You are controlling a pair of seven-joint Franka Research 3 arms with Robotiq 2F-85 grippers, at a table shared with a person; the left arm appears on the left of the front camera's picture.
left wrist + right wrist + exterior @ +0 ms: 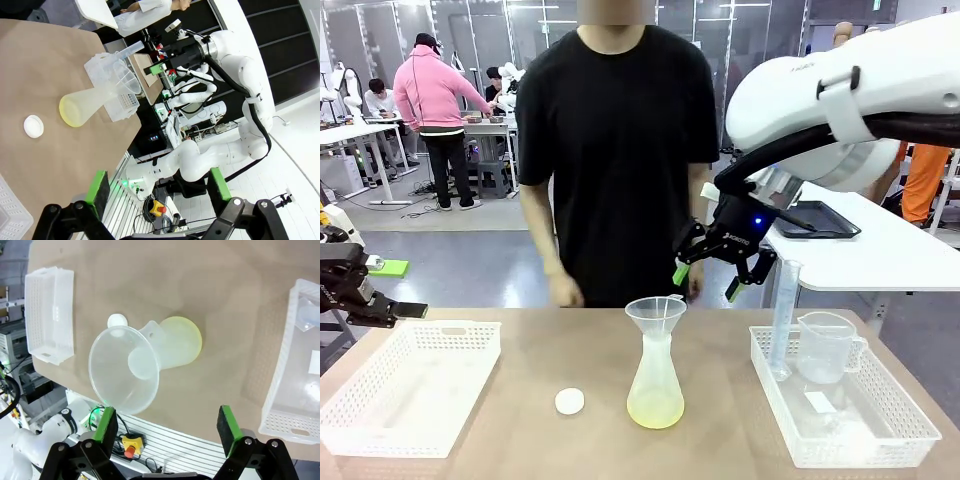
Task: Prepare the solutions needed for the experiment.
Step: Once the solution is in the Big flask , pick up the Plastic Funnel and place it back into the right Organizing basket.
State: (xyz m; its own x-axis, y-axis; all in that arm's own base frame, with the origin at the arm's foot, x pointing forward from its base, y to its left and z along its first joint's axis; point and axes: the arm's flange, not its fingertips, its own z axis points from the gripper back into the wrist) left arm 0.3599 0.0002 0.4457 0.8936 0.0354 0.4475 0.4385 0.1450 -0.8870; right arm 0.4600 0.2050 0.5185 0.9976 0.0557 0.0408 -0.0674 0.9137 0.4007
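The brown table (720, 345) is the biggest thing. A person (620, 130) in a black shirt stands at its far side, with hands down by the table edge. The big white right arm (840, 90) comes in from the right.

One white basket (450, 328) sits on the left of the table. A second basket (860, 455) sits on the right. In the second basket stand a tall clear cylinder (783, 320) and a clear jug (825, 348) with a handle, side by side.

In the middle of the table stands the flask (655, 370). It is upright, with a funnel (656, 312) sitting in its neck.

The right gripper (705, 283) hangs in the air just above and behind the funnel. Its fingers are spread wide and hold nothing. The left gripper (159, 190) is far off at the left side, also spread wide and empty.

A small round white cap (569, 401) lies on the table just left of the flask. At the bottom of the flask is a little yellow liquid (655, 410).
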